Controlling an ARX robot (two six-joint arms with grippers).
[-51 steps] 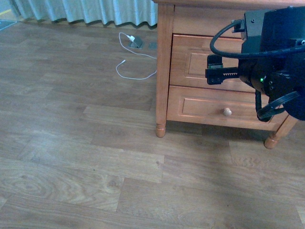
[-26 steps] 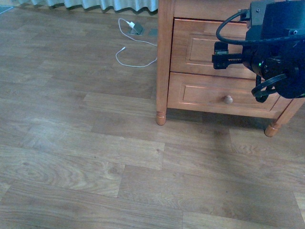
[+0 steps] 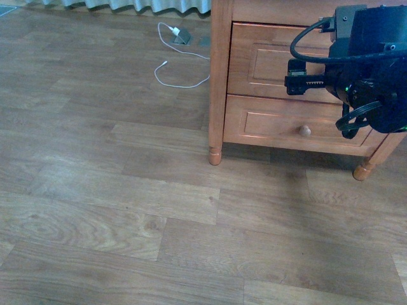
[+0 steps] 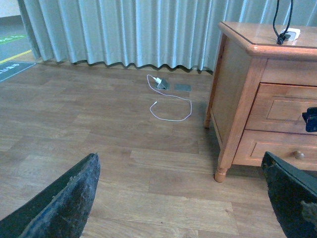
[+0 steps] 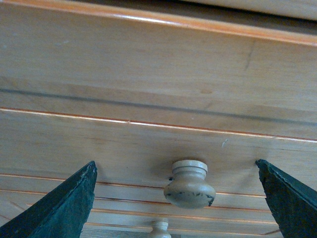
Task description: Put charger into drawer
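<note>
Fingers (image 5: 64, 208) of my right gripper (image 5: 176, 166) stand spread wide, the upper drawer (image 3: 267, 63) knob (image 5: 189, 184) just ahead between them, untouched. My left gripper (image 4: 181, 158) gapes open over the floor (image 4: 99, 114). I see the charger (image 4: 289, 34) atop the nightstand (image 4: 237, 74), its black cable (image 4: 276, 15) rising out of view.

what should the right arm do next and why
Probably ease the right gripper straight forward until its open fingers straddle the knob, ready to close. The drawer is shut, and the knob sits centred between the fingers but looks ahead of them, not yet gripped.
</note>
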